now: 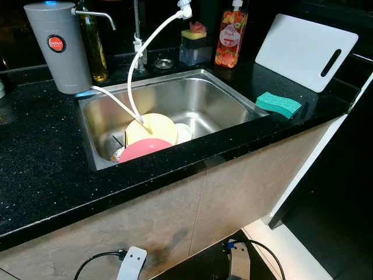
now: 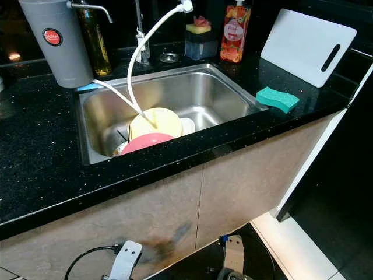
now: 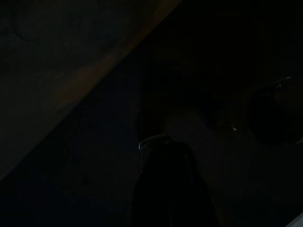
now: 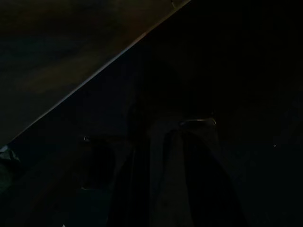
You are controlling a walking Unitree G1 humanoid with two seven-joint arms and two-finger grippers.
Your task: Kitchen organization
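Observation:
A steel sink [image 1: 215,96] is set in the black speckled counter [image 1: 41,157]. Inside it lie a pale yellow plate [image 1: 152,127], a pink plate [image 1: 143,149] in front of it, and a white dish [image 1: 183,132] to the right. Two white hoses [image 1: 135,79] dangle into the sink over the plates. A teal sponge [image 1: 278,104] rests on the counter to the right of the sink. My left arm [image 1: 133,262] and right arm [image 1: 239,261] hang idle low in front of the cabinet. Both wrist views are very dark, with only vague finger shapes.
A grey water filter [image 1: 58,46] and an oil bottle [image 1: 94,49] stand at the back left. Behind the sink are a tap [image 1: 139,41], a sponge holder [image 1: 195,46] and a red soap bottle [image 1: 231,38]. A white cutting board [image 1: 303,51] leans at the back right.

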